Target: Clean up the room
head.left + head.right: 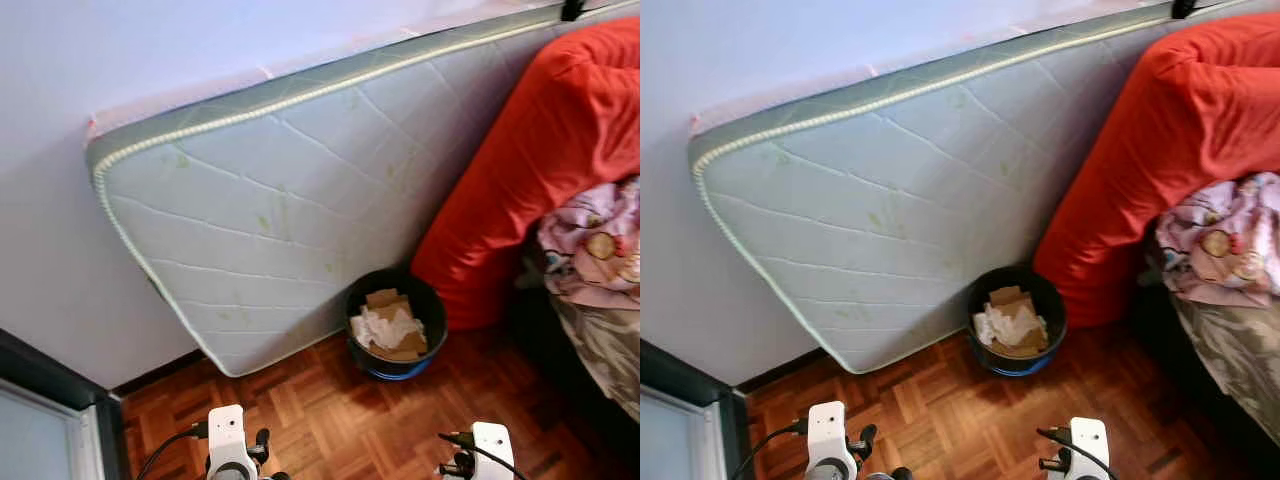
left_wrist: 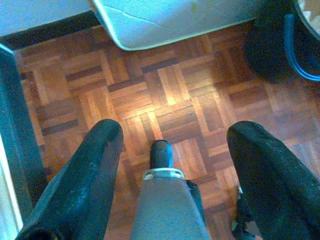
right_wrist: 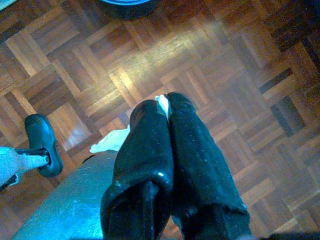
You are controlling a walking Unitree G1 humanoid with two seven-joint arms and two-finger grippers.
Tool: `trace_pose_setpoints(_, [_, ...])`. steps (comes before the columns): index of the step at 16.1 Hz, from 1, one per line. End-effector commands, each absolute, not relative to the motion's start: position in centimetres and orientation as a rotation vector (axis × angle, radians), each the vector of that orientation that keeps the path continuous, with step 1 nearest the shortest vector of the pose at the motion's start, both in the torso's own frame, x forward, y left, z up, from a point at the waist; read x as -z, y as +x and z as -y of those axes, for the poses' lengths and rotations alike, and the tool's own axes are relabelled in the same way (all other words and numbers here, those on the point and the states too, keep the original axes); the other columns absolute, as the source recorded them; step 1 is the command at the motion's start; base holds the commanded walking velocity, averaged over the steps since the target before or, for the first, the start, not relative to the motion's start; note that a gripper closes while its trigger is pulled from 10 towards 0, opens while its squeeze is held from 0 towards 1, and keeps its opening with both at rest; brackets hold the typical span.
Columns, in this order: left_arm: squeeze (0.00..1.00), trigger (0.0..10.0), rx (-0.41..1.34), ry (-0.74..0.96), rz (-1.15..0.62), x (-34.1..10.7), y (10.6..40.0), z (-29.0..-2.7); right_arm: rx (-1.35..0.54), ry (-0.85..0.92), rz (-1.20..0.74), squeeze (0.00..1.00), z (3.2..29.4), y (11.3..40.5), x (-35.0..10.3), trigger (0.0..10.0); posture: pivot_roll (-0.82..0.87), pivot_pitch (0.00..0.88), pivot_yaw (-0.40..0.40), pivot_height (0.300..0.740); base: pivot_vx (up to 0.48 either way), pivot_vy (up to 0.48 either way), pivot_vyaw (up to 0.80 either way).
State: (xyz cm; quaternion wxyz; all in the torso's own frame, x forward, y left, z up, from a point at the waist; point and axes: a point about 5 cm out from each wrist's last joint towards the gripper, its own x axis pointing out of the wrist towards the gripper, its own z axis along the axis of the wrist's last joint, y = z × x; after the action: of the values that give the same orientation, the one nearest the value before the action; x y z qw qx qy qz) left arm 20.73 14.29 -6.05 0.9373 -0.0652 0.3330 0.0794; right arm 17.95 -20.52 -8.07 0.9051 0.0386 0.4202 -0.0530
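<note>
While the left gripper (image 2: 170,145) hangs with fingers spread wide over the parquet floor (image 1: 330,420), the right gripper (image 3: 167,107) pinches a scrap of white tissue (image 3: 112,141); the black waste bin (image 1: 395,322), holding cardboard and crumpled paper, stands against the leaning mattress (image 1: 280,200)

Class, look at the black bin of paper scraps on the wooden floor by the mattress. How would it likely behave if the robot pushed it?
The black bin holds only crumpled paper and cardboard, so it is probably light. On the smooth wooden floor it would likely slide rather than grip. It looks wide and squat, so tipping seems unlikely, though a high push might rock it.
</note>
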Motion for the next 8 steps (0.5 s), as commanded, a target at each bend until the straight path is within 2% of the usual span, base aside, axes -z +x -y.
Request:
trace_pose_setpoints(1, [0.00,10.0,-0.155,-0.153,-0.722,6.62,19.93,-13.53,0.111,0.094,-0.875,0.00,20.29,17.58,8.28,10.0,-0.06,0.155,-0.015,0.740,0.270,0.000,0.00])
trace_pose_setpoints(8, [0.00,10.0,-0.151,-0.156,-0.726,6.65,19.91,-13.49,0.105,0.074,-0.881,0.00,20.37,17.57,8.29,10.0,-0.06,0.154,-0.017,0.740,0.295,0.000,0.00])
